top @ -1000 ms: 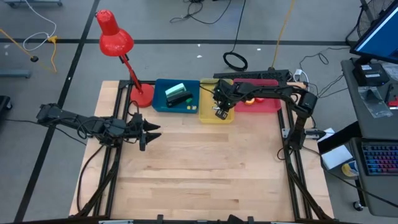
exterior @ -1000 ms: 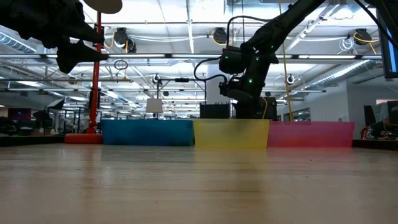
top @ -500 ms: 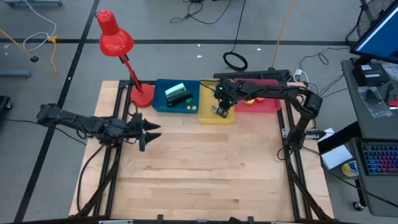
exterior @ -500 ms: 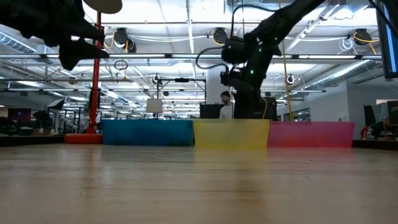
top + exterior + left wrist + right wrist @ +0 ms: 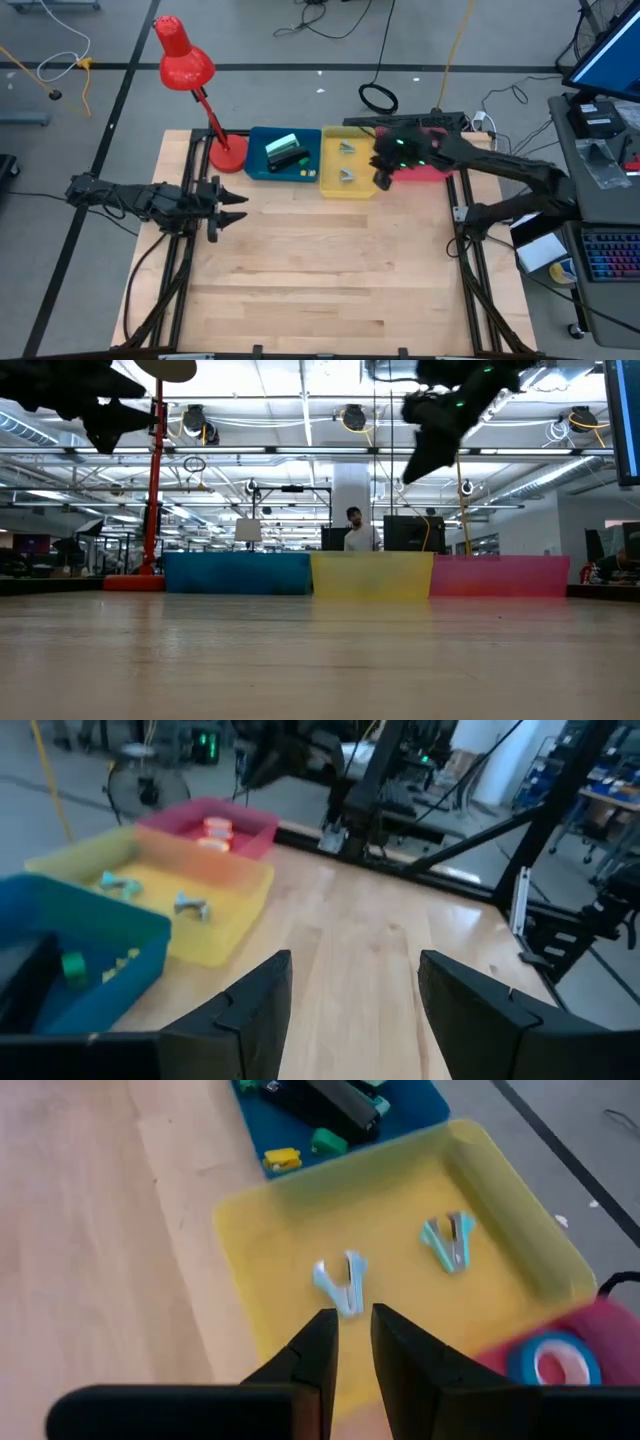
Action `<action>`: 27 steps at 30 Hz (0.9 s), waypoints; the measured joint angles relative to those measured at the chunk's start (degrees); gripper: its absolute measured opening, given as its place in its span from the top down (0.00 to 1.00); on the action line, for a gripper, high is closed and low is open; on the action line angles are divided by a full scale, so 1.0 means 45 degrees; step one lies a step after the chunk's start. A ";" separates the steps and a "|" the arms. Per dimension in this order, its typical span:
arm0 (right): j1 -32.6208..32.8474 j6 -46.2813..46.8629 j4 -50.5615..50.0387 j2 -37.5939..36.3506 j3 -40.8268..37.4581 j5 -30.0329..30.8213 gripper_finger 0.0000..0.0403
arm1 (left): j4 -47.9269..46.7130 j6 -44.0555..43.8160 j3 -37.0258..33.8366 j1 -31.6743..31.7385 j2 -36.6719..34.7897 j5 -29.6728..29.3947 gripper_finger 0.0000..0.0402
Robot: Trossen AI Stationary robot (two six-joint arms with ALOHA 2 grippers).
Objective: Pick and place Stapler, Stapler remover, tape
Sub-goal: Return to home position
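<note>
Far left on the bench, red lamp (image 5: 185, 60) leans over the back corner of the table (image 5: 320, 280), its base just beside the blue bin (image 5: 258, 168). Left gripper (image 5: 238, 207) hangs over bare wood nr that edge, jaws wide apart, nothing held. Staplers (image 5: 283, 143) lie in the blue bin. Two light-blue staple removers (image 5: 343, 1283) lie apart in the yellow bin (image 5: 335, 160) next door. Right gripper (image 5: 381, 182) hovers over the seam btwn yellow bin and pink bin (image 5: 500, 575), jaws nearly together w/ only a slim gap, empty. Tape rolls (image 5: 215, 824) sit in the pink bin, incl. a blue roll (image 5: 553, 1363); how many in all, can't tell.

Sorting looks done, w/ both arms due to go home. Main risk: right arm stretches across the pink bin, so a retreat that dips early could clip a bin wall & shove the side-by-side row of three, or spill tape. Low view puts that gripper well above the rims, so margin looks fair. Second risk: left arm sits nr the lamp's base & stem, and a wide swing back could knock it onto the bins. No loose item shows on the wood btwn the arms. Person (image 5: 352, 532) stands in the room beyond the yellow bin, well back from the table, no hand nr the arms.
</note>
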 joint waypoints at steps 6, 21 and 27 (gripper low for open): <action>0.0061 0.0751 0.1115 -0.3487 -0.2966 -0.0045 0.87 | -0.0258 0.1083 0.0002 -0.0002 -0.1161 0.0493 0.46; 0.0083 0.4536 0.4388 -1.1309 -0.9097 -0.0051 0.86 | 0.3591 0.1541 -0.2784 0.0000 -0.1756 0.1817 0.46; 0.0083 0.5058 0.4324 -1.3180 -1.0337 -0.0039 0.86 | 0.4819 0.1450 -0.3720 0.0000 -0.1886 0.1978 0.46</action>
